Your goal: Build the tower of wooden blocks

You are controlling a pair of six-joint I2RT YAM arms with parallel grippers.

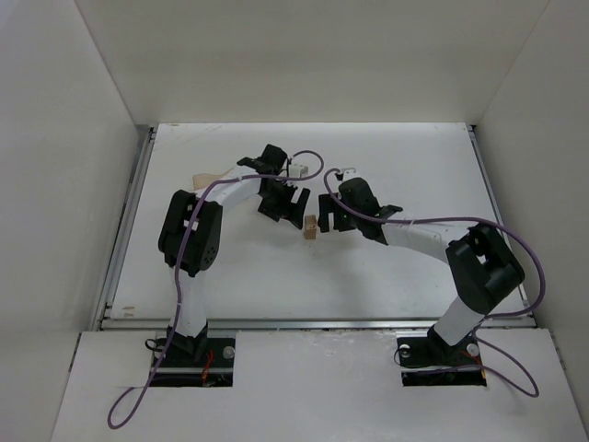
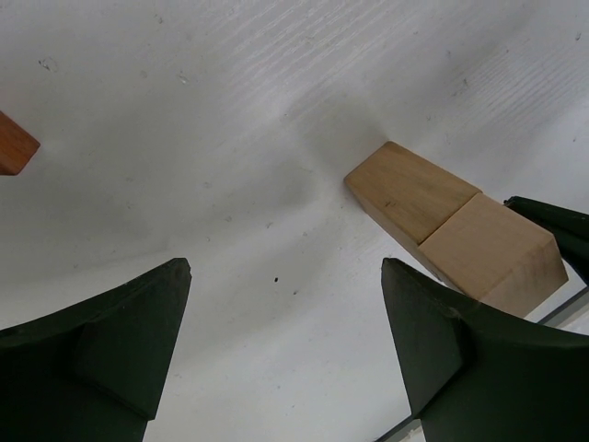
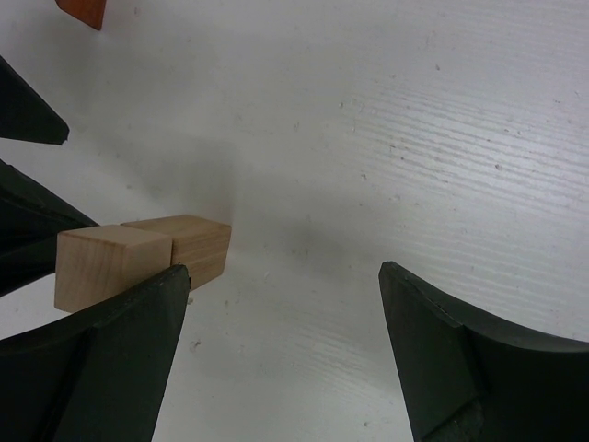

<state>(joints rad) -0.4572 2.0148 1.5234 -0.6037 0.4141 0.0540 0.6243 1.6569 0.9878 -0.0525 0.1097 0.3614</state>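
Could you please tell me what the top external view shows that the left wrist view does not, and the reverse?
Only the top view shows both arms whole and a pale wooden piece behind the left arm. Only the left wrist view shows that the tan blocks are two, touching end to end, and a reddish-brown piece at its left edge. Both show the tan blocks beside the open left gripper on the white table.

White tabletop (image 1: 239, 276), white walls (image 1: 313, 55) on three sides (boxed in), metal rail (image 1: 304, 322) along near edge, even light.
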